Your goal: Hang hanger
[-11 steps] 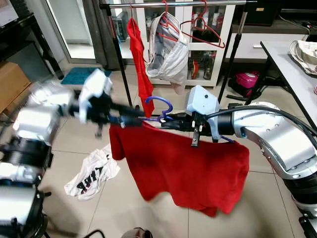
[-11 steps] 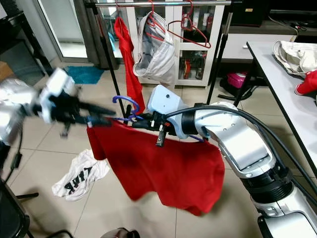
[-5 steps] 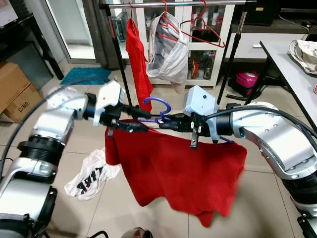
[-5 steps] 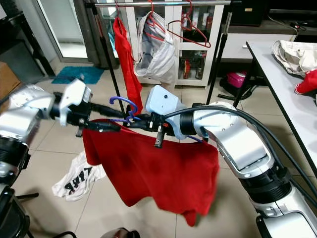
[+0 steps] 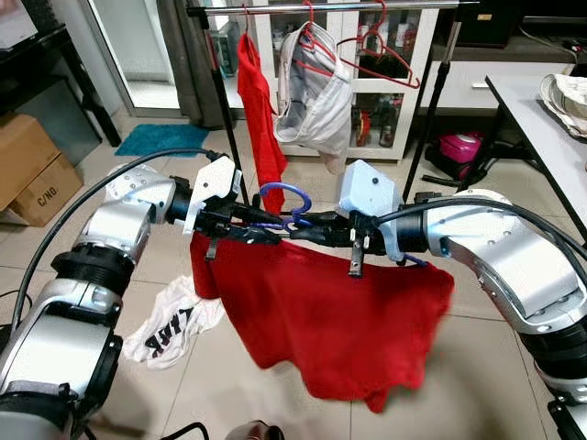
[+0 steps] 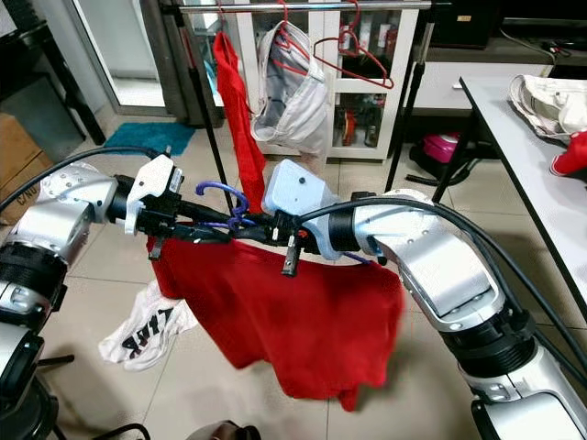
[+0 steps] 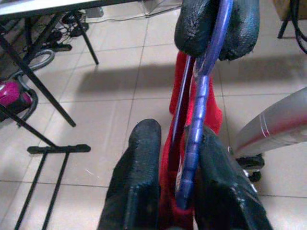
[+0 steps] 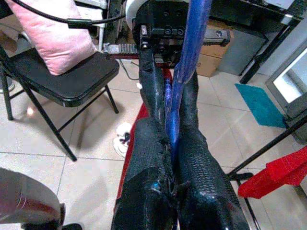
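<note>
Both grippers meet at a blue hanger [image 5: 284,203] held level in front of the robot, its long axis running side to side and its hook standing upward, below and in front of the clothes rail [image 5: 330,7]. The left gripper [image 5: 261,226] has its fingers open around the hanger and the right gripper [image 5: 307,226] has its fingers pinched closed on it. A red shirt [image 5: 321,312] draped over it hides most of the hanger's shoulders and bar, its far hem blurred.
</note>
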You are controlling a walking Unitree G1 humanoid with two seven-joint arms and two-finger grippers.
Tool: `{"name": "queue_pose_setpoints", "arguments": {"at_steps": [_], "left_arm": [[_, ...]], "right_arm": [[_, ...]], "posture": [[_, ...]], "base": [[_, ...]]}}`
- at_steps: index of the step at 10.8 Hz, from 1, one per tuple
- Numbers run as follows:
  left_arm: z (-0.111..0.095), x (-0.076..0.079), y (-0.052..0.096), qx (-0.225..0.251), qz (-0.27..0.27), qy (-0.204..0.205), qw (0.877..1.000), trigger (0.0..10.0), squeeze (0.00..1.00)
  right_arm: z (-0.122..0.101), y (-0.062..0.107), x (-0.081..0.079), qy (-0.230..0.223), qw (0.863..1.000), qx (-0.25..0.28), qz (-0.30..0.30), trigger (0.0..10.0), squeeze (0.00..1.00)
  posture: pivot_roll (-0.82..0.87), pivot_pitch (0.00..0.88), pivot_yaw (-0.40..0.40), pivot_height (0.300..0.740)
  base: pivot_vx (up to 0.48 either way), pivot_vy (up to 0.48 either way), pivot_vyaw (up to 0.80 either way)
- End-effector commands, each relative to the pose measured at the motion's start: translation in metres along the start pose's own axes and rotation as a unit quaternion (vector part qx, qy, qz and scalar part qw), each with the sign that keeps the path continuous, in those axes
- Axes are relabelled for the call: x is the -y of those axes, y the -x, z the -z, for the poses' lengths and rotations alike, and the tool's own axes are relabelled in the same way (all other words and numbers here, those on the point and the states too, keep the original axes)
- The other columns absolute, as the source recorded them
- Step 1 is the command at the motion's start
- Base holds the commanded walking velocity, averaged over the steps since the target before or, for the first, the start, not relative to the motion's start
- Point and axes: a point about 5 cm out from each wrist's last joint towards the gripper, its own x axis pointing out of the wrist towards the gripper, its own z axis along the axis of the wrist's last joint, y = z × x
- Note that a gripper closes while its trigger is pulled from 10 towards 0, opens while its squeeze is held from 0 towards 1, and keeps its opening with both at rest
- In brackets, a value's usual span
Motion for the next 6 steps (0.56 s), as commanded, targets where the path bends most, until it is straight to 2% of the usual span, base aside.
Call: {"name": "queue_pose_setpoints", "arguments": {"at_steps": [1, 6], "left_arm": [[-0.0068, -0.0034, -0.0029, -0.004, 0.011, -0.013, 1.000, 0.0, 0.00], [-0.0068, -0.0048, -0.0110, 0.006, 0.024, -0.004, 1.000, 0.0, 0.00]], "right_arm": [[-0.0120, -0.0001, -0.0011, 0.020, 1.000, 0.016, -0.007, 10.0, 0.00], [-0.0128, 0.0002, -0.0001, 0.020, 1.000, 0.015, -0.003, 10.0, 0.00]], "posture": [[-0.15, 0.000, 0.130, 0.740], [-0.16, 0.000, 0.136, 0.740]], "base": [[0.000, 0.000, 0.00], [0.000, 0.000, 0.00]]}}
